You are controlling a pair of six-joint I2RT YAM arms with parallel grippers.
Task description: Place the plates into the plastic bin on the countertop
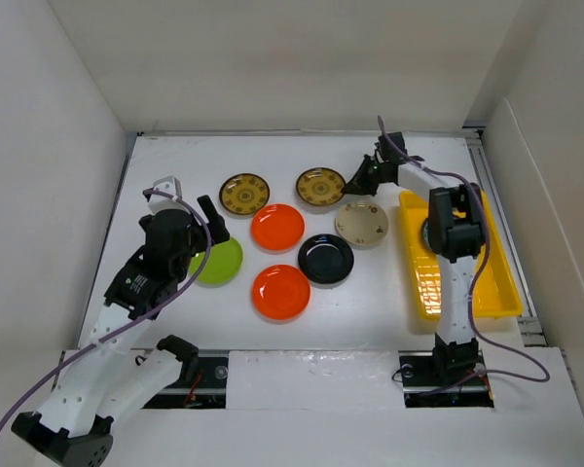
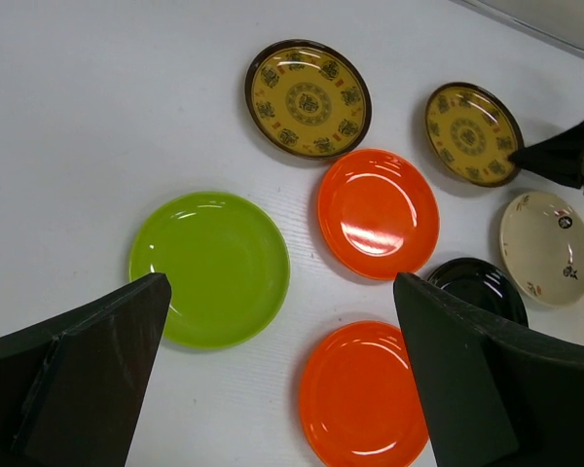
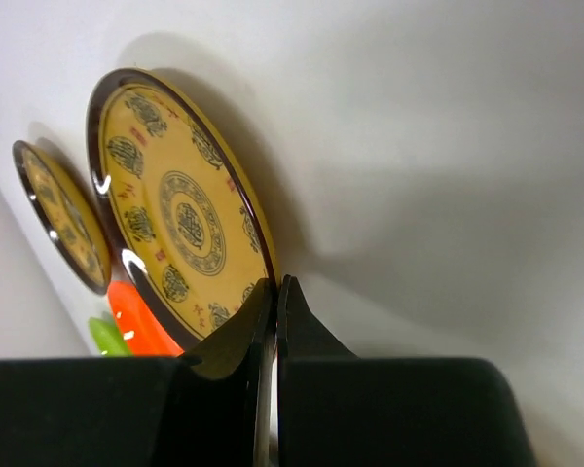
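Seven plates lie on the white countertop (image 1: 175, 165): two brown-and-gold patterned (image 1: 244, 194) (image 1: 320, 187), two orange (image 1: 277, 227) (image 1: 280, 292), lime green (image 1: 217, 261), black (image 1: 326, 259) and cream (image 1: 361, 223). A grey-blue plate shows partly in the bin. The yellow plastic bin (image 1: 496, 282) stands at the right, partly under the right arm. My right gripper (image 1: 354, 184) is shut on the near rim of the right patterned plate (image 3: 180, 224), the fingertips (image 3: 263, 302) pinching it. My left gripper (image 1: 211, 219) hovers open and empty over the lime green plate (image 2: 211, 268).
White walls bound the countertop on the left, back and right. In the left wrist view the near orange plate (image 2: 362, 394) lies between my fingers, and the right gripper (image 2: 518, 154) shows at the far right patterned plate (image 2: 472, 133).
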